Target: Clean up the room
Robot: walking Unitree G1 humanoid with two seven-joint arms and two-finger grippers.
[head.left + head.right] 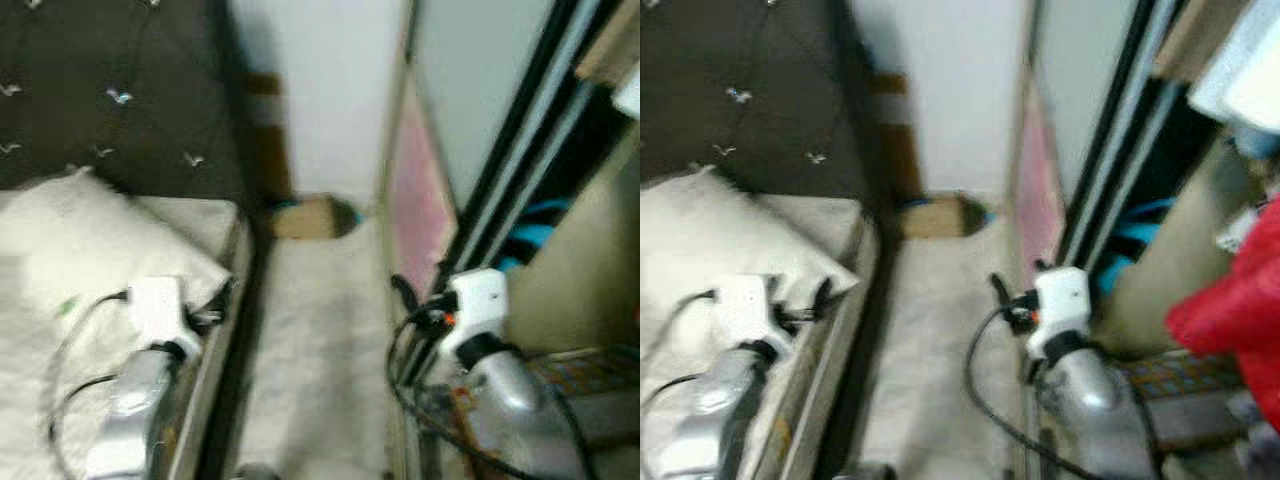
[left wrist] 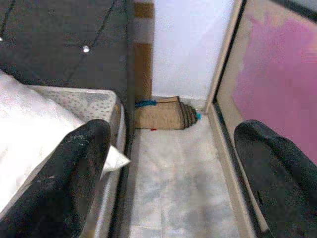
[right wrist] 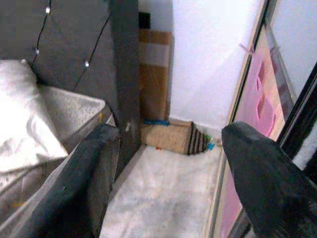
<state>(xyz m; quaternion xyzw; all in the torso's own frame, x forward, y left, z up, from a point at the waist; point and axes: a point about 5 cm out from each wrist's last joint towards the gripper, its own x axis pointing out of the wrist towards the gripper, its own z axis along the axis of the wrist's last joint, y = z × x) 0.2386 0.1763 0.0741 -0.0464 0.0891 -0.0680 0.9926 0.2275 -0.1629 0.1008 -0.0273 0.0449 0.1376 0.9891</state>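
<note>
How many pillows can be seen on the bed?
1. A white pillow lies on the bed, against the dark headboard, on the robot's left side. More may lie beyond the picture's edge.

A bed [image 1: 215, 225] with a white pillow [image 1: 90, 235] stands against a dark tufted headboard [image 1: 110, 90]. Between the bed and a sliding wardrobe door [image 1: 470, 110] runs a pale floor [image 2: 173, 183]. At the far wall lies a rolled brown mat [image 2: 163, 113], with cardboard [image 3: 154, 74] leaning above it.

Head and wrist cameras down bedside aisle [image 2: 173, 183].
</note>
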